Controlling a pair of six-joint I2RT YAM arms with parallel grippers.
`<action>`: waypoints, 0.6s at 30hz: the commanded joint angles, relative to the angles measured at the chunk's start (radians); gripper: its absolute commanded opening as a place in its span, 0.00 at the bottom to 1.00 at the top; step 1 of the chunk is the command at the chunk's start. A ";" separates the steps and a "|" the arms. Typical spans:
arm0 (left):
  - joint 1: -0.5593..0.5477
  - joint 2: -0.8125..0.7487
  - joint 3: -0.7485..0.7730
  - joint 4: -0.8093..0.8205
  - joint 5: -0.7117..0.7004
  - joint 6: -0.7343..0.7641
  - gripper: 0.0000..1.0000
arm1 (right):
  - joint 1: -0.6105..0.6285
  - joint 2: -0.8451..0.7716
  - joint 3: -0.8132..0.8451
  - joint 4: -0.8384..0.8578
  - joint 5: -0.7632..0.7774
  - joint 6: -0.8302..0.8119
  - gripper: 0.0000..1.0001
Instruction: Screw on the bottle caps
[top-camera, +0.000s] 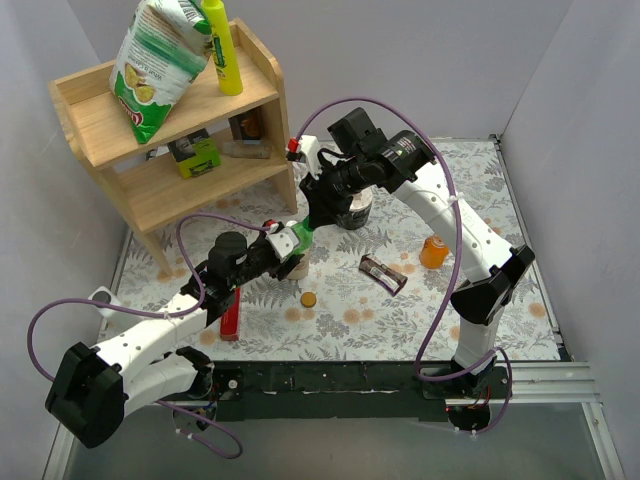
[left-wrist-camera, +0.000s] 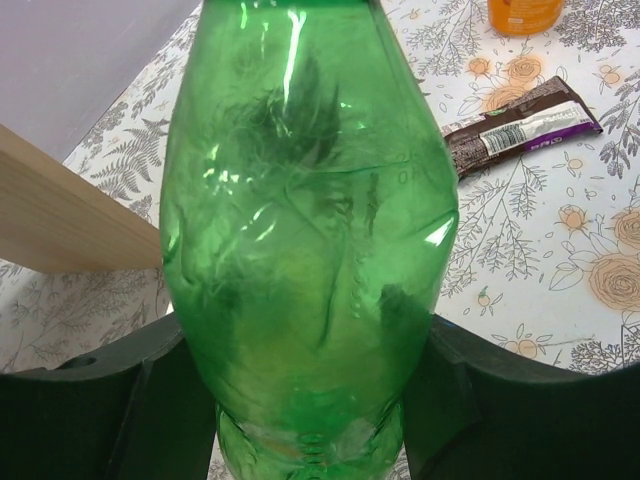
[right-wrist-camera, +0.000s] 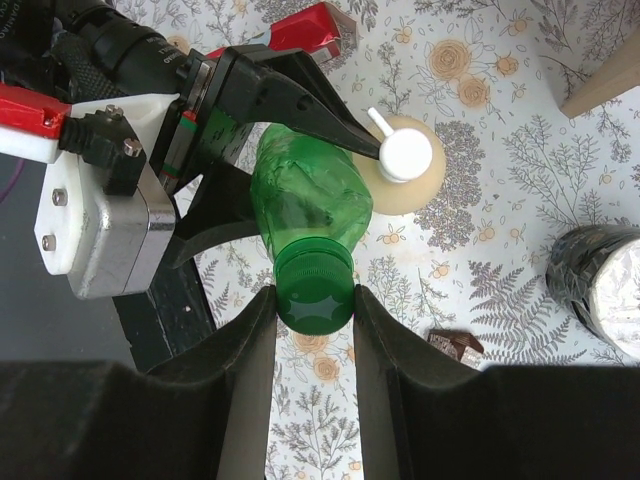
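Note:
My left gripper (left-wrist-camera: 310, 410) is shut on the body of the translucent green bottle (left-wrist-camera: 310, 240), holding it tilted above the table (top-camera: 288, 240). The dark green cap (right-wrist-camera: 314, 292) sits on that bottle's neck, and my right gripper (right-wrist-camera: 314, 300) is shut on the cap from both sides (top-camera: 314, 218). The green bottle (right-wrist-camera: 305, 200) runs from the cap back to the left fingers (right-wrist-camera: 290, 100). An orange bottle (top-camera: 433, 252) stands uncapped at the right of the table. The orange-brown cap (top-camera: 308, 298) lies on the cloth near the middle.
A cream bottle with a white top (right-wrist-camera: 405, 155) stands just below the green bottle. A brown snack bar (top-camera: 383, 273), a red packet (top-camera: 230, 315) and a dark roll (top-camera: 355, 210) lie nearby. The wooden shelf (top-camera: 170, 120) fills the back left.

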 joint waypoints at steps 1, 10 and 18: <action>-0.004 -0.043 0.098 0.125 -0.021 -0.037 0.00 | 0.023 0.021 0.000 -0.066 -0.014 0.029 0.19; -0.004 -0.038 0.100 0.103 -0.022 -0.054 0.00 | 0.023 -0.005 -0.002 -0.069 -0.006 0.006 0.29; -0.004 -0.055 0.083 0.084 -0.002 -0.085 0.00 | 0.019 -0.016 -0.011 -0.067 -0.032 -0.023 0.39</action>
